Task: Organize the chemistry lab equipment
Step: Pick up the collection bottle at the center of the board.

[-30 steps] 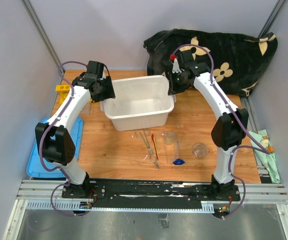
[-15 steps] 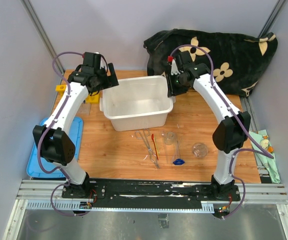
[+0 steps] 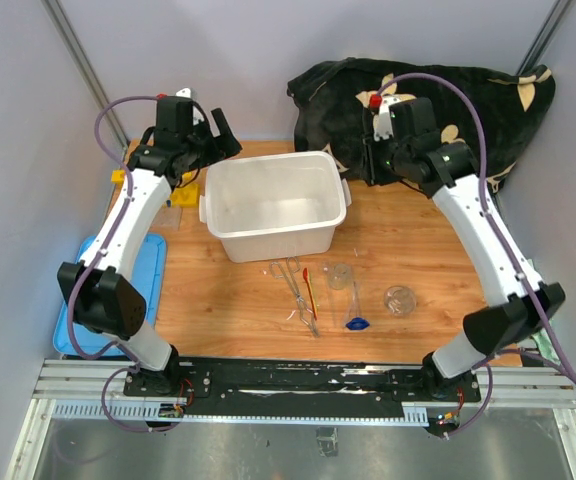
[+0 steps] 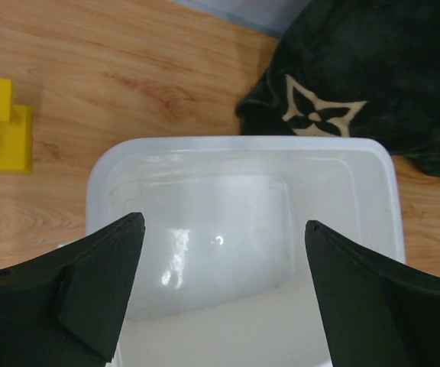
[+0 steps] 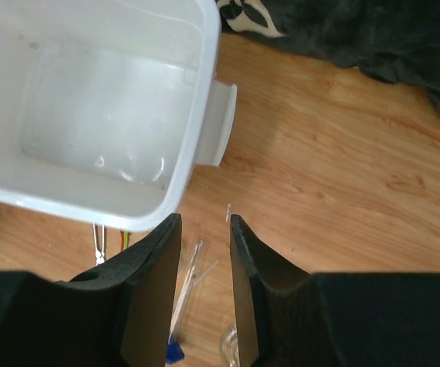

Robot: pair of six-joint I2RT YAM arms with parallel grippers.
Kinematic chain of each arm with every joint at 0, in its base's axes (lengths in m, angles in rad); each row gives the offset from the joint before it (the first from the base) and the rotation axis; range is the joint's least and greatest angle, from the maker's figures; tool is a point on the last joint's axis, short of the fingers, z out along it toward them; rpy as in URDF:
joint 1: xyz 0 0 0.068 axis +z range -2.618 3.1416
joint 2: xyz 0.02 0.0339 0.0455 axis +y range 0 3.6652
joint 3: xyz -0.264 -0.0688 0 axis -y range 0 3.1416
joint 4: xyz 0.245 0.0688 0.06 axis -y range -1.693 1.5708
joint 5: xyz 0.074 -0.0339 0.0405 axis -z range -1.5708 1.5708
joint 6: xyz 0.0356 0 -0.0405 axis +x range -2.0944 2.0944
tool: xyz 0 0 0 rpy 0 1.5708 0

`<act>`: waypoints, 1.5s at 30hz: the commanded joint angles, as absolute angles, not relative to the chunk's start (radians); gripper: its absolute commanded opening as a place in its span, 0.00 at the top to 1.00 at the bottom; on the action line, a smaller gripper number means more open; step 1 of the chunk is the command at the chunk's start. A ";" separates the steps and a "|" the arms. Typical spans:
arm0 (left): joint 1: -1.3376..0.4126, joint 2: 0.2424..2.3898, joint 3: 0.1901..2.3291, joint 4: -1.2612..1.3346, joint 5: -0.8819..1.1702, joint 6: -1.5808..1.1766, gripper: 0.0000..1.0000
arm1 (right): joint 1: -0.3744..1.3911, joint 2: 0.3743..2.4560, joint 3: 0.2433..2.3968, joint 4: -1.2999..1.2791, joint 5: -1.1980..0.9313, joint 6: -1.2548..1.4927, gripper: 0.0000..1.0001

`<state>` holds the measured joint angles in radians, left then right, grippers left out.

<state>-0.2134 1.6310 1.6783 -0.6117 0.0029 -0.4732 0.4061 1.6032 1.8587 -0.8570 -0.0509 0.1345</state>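
Glassware lies nearest you, unsorted on the wood. The metal tweezers are beside the thin red-orange tool, with the blue-based glass piece just to their right. One small clear beaker sits by its stem and another beaker further right. Beyond them the white bin holds nothing, so I judge the whole job is ahead of you. By the bin's far end, your left gripper hangs spread wide and empty. Your right gripper shows only a narrow gap and grasps nothing. The yellow tube rack stands far left, too small to tell whether it holds tubes.
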 commanded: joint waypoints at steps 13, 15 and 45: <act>-0.255 1.549 1.566 -0.332 0.408 -0.410 0.25 | 0.540 1.195 1.145 -0.827 -0.112 0.197 0.70; -0.292 1.554 1.572 -0.355 0.369 -0.356 0.25 | 0.544 1.187 1.108 -0.811 -0.108 0.208 0.70; -0.369 1.431 1.507 -0.365 0.212 -0.278 0.25 | 0.564 1.389 1.056 -0.538 -0.144 0.118 0.74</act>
<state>-0.3679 1.4498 1.5246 -0.3923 0.2306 -0.2886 0.5503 1.3663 1.0573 -0.5705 -0.1238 0.1493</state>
